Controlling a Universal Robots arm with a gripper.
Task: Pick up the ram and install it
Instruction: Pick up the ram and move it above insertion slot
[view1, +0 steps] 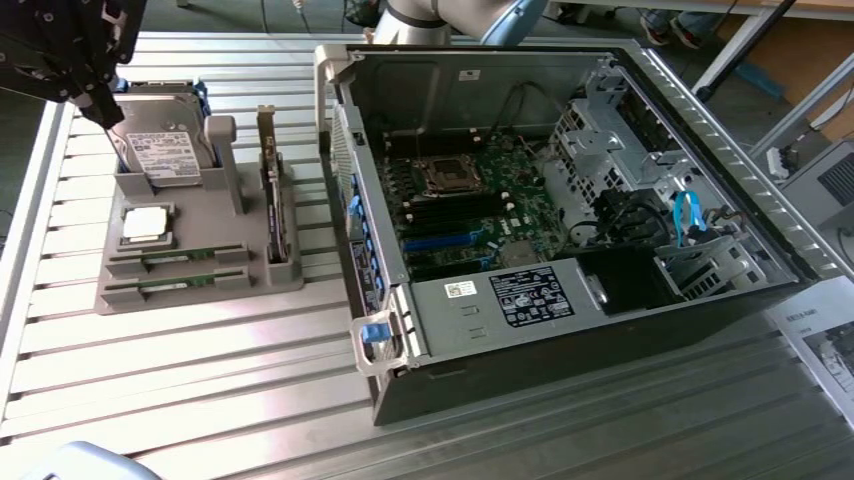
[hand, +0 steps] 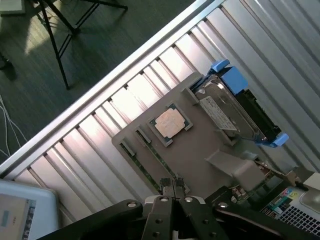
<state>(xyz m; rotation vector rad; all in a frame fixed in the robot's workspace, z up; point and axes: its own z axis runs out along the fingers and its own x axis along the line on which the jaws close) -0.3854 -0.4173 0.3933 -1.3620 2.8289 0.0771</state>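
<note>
Lab workshop: slatted metal bench (view1: 174, 380), open PC case (view1: 574, 360), parts fixture (view1: 187, 292).

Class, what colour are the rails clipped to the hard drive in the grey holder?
Blue rails on the hard drive, clearest in the wrist view.

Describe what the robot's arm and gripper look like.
The arm is a rounded silver-grey tube with a pale blue joint cap. The gripper is matte black and angular, with linkage bars fastened by round silver screw heads, ending in two slim dark fingers. No markings are readable on it.
</note>
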